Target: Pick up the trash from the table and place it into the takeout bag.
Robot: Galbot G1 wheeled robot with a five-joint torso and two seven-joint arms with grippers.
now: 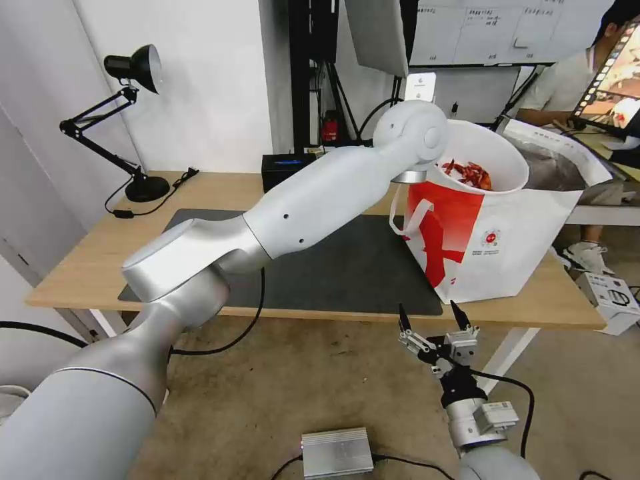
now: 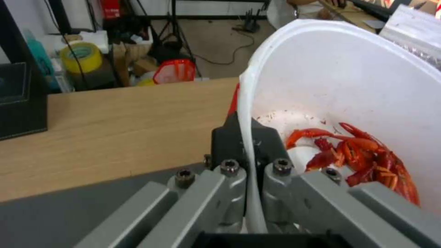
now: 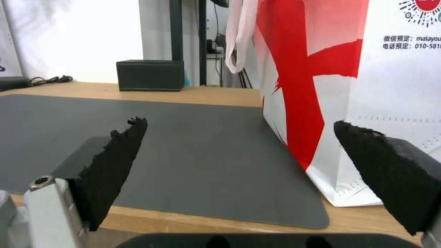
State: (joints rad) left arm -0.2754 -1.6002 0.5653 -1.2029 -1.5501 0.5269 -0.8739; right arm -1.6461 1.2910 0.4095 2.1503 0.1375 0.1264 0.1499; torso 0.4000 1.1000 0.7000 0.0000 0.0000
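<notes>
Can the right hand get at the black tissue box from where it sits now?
Probably not without moving. The right hand hangs open just in front of the table's near edge, while the black tissue box stands at the far edge, across the dark mat. The left arm also stretches across between them.

The takeout bag [image 1: 493,247] stands on the table's [image 1: 80,267] right end, the bowl [image 1: 487,157] above its mouth.

Even, bright indoor light with soft shadows; the head view bends at its edges, wrist views slightly blurred.
</notes>
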